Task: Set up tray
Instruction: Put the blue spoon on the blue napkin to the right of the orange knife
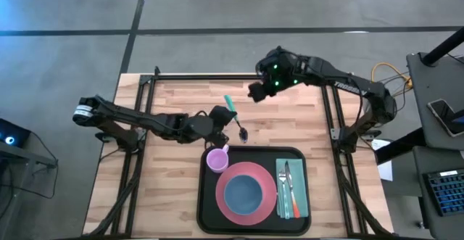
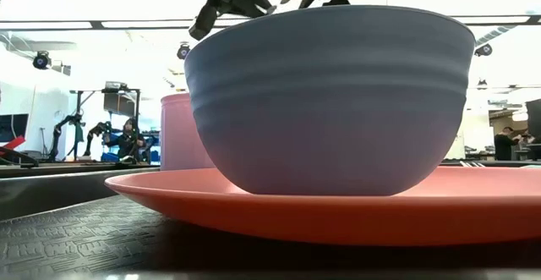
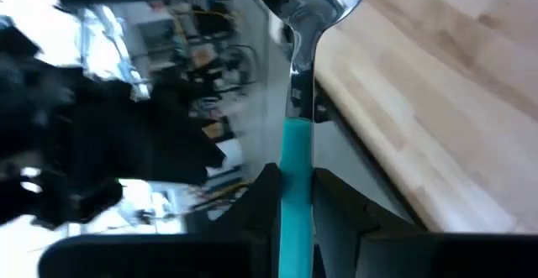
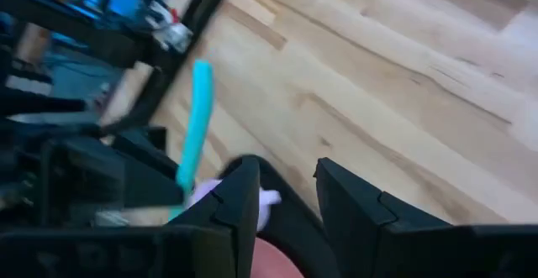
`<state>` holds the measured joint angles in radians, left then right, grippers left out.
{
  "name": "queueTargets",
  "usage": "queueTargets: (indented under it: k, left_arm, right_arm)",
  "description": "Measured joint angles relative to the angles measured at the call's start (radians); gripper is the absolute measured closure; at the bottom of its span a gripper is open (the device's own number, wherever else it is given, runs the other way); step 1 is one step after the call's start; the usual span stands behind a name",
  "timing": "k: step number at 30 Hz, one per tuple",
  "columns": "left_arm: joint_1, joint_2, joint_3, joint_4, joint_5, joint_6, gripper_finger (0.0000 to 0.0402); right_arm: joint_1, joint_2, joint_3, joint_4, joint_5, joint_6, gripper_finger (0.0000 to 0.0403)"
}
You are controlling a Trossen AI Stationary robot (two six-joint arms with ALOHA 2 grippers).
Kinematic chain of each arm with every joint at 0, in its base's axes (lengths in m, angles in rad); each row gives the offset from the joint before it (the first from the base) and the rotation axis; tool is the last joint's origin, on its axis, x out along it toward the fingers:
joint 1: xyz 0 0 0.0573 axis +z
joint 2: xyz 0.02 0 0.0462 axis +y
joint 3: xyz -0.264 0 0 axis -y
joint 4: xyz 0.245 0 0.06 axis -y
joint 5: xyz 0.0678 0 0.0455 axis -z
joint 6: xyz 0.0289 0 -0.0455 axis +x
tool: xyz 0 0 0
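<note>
The tray (image 1: pixel 205 196) sat on the wood surface (image 1: pixel 167 196), just below & to the right of the left end effector (image 1: pixel 221 114) in the high view, well below the right end effector (image 1: pixel 258 93). Mostly set already, judging by what lay in it.

Largest to smallest, in the tray: pink plate (image 1: pixel 266 204) w/ blue bowl (image 1: pixel 243 192) on it, both near centre; teal napkin (image 1: pixel 302 196) along the side farthest from the left end effector, w/ fork (image 1: pixel 286 176) & what looked like a knife on it; small purple cup (image 1: pixel 217 159) at the corner nearest the left end effector.

Left to do, prob: the spoon (image 1: pixel 233 113). It had a teal handle & metal bowl, and was clenched in the left end effector, fingers (image 3: pixel 261 196) pinching the handle, held up off the surface just beyond the tray's rim near the cup. Not yet in the tray.

Right end effector hovered farther back over bare surface, fingers (image 4: pixel 239 196) parted, grasping nothing.

Est: nearly done; only the spoon's placing remained, as far as could be seen.
</note>
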<state>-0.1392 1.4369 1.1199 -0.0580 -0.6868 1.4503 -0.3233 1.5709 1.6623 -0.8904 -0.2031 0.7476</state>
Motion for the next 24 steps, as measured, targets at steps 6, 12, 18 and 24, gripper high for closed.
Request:
queueTargets:
  k: [6,12,18,24]
  left_arm:
    - [-0.025,0.009,-0.009,0.025,0.038,0.102,0.0368]
    - [-0.024,0.035,0.023,0.032,0.049,0.102,0.0368]
    - [-0.024,0.041,0.028,0.032,0.1,0.101,0.0368]
    - [-0.02,0.047,0.031,0.037,0.11,0.101,0.0368]
  right_arm:
    - [-0.058,0.009,0.0,0.058,-0.099,0.021,0.0293]
    - [-0.037,0.019,0.0,0.057,-0.124,0.024,0.0289]
    - [-0.011,0.02,0.0,0.057,-0.146,0.036,0.0247]
    - [0.021,0.02,-0.003,0.058,-0.167,0.063,0.0206]
